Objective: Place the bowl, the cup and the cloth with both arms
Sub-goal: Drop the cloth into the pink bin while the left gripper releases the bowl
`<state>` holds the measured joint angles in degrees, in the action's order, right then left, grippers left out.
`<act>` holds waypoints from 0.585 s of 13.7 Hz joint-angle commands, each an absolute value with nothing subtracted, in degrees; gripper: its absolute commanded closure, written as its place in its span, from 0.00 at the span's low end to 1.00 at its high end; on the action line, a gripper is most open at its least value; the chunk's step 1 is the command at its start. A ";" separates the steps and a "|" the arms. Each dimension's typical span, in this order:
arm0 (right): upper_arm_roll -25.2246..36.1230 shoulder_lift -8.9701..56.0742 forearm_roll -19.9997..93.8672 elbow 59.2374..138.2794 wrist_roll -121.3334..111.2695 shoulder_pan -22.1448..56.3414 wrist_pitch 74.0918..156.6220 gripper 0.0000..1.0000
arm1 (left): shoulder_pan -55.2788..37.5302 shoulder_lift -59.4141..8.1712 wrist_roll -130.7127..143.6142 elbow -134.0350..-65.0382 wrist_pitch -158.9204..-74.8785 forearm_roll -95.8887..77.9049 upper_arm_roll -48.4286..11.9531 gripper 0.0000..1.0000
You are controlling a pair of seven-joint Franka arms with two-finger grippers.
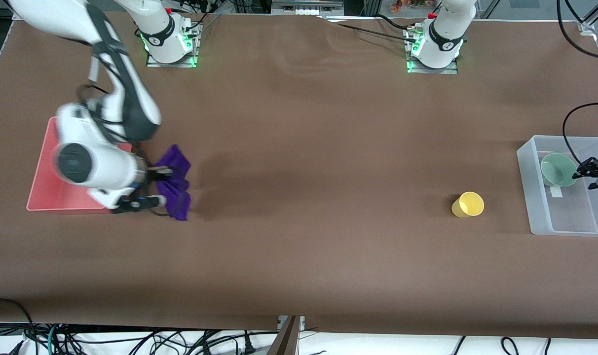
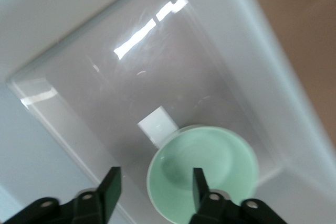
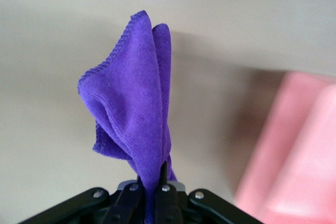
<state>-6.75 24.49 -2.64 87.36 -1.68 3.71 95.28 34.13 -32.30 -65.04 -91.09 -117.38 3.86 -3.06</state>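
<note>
Pinching the soft, folded purple cloth (image 3: 134, 108) above the table beside the pink tray (image 1: 45, 170), the right gripper (image 3: 149, 182) is clenched, while the left gripper (image 2: 152, 184) hangs released over the smooth green bowl (image 2: 205, 174) in the clear bin (image 1: 536, 197) at the left arm's end, the tapered yellow cup (image 1: 467, 204) standing nearby.

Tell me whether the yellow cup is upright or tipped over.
Upright: the cup stands on its base on the table, its open mouth facing up, outside the clear bin.

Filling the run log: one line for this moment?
right gripper: shut on purple cloth, beside pink tray | left gripper: open over green bowl in clear bin
</note>
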 commanded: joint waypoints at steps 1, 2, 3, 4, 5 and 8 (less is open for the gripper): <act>-1.17 24.26 -2.81 79.47 -13.13 3.43 81.43 1.00 | 31.74 -25.50 -56.30 -92.20 -109.80 3.25 -6.23 0.00; 2.34 23.65 -2.81 78.67 -18.40 3.43 78.08 1.00 | 30.34 -24.79 -50.94 -92.20 -108.12 3.25 -7.28 0.00; 5.94 23.21 -2.99 78.66 -23.16 3.43 76.74 1.00 | 29.02 -24.52 -45.23 -92.11 -107.76 3.08 -8.69 0.00; 9.54 23.29 -3.16 79.27 -27.90 3.43 76.55 1.00 | 27.52 -24.61 -38.65 -91.85 -107.75 2.99 -10.27 0.00; 12.54 23.73 -3.16 80.15 -32.30 3.25 77.16 1.00 | 26.20 -25.04 -32.06 -91.85 -107.84 2.99 -11.41 0.00; 16.87 24.35 -3.51 85.59 -37.88 2.64 80.32 1.00 | 19.53 -27.85 -17.26 -91.93 -111.51 2.90 -11.87 0.00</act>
